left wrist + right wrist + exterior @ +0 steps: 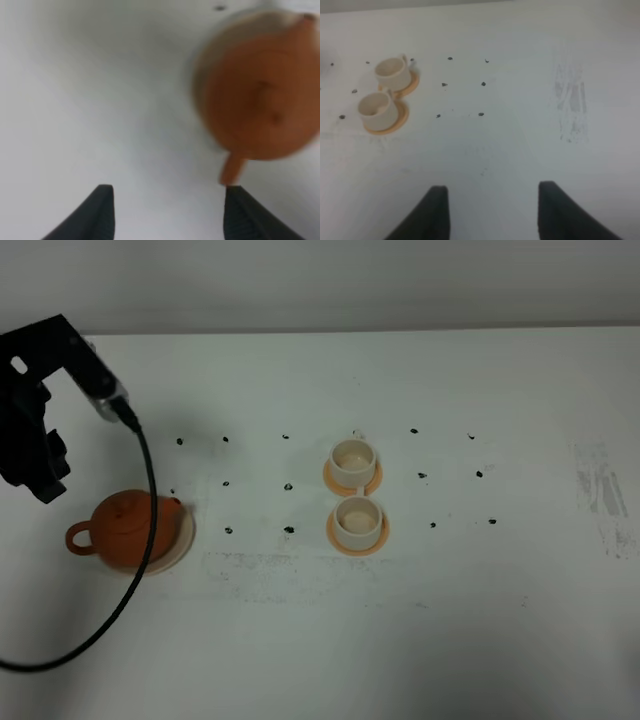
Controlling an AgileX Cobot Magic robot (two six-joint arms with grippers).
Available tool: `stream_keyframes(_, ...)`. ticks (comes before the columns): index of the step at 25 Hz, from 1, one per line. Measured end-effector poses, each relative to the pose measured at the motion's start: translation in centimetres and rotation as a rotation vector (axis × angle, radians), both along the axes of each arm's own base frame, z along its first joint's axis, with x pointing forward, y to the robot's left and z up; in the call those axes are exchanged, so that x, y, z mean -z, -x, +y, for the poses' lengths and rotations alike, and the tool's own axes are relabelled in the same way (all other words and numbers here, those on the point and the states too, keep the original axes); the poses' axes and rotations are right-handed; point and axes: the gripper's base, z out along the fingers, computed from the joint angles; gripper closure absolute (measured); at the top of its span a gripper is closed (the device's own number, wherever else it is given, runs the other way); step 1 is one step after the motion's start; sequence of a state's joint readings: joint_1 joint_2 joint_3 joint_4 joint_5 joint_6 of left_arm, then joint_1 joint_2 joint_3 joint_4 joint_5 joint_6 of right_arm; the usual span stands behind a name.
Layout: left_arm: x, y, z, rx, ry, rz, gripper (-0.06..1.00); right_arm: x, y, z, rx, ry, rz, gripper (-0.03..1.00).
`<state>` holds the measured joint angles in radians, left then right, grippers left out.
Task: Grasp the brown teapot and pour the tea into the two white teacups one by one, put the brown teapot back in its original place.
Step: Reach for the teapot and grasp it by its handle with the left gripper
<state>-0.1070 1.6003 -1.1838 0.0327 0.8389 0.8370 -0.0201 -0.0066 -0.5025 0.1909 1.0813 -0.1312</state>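
The brown teapot (122,528) sits on the beige saucer (183,540) at the left of the table, handle to the left and spout to the right. It shows blurred in the left wrist view (262,95), with the saucer's rim (199,75) behind it. My left gripper (167,210) is open and empty, just off the teapot's handle. The left arm (35,440) hangs above and left of the teapot. Two white teacups (353,460) (357,521) stand on orange coasters at the centre; no dark tea shows in them. My right gripper (490,210) is open and empty, well apart from the cups (390,70) (375,106).
A black cable (145,500) runs from the left arm across the teapot and down to the front left. Small black marks (288,485) dot the white table. A scuffed grey patch (600,490) lies at the far right.
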Motion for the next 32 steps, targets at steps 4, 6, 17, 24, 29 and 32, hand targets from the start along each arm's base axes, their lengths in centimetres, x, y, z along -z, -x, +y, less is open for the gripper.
stream_keyframes(4, -0.8, 1.2, -0.4, 0.195, -0.017, 0.041, 0.44, 0.0, 0.0, 0.0, 0.0, 0.0, 0.0, 0.54)
stream_keyframes(6, -0.8, 1.3, -0.5, 0.228, -0.022, 0.055, 0.44, 0.0, 0.0, 0.0, 0.0, 0.0, 0.0, 0.54)
stream_keyframes(17, 2.3, 4.3, 1.2, 0.163, -0.019, -0.179, 0.44, 0.0, 0.0, 0.0, 0.0, 0.0, 0.0, 0.54)
stream_keyframes(24, 2.8, 5.0, 2.2, 0.121, 0.08, -0.132, 0.47, 0.0, 0.0, 0.0, 0.0, 0.0, 0.0, 0.54)
stream_keyframes(29, 3.4, 5.0, 2.3, 0.132, 0.122, -0.082, 0.52, 0.0, 0.0, 0.0, 0.0, 0.0, 0.0, 0.54)
stream_keyframes(32, 3.2, 4.1, 2.2, 0.144, 0.144, -0.039, 0.53, 0.0, 0.0, 0.0, 0.0, 0.0, 0.0, 0.54)
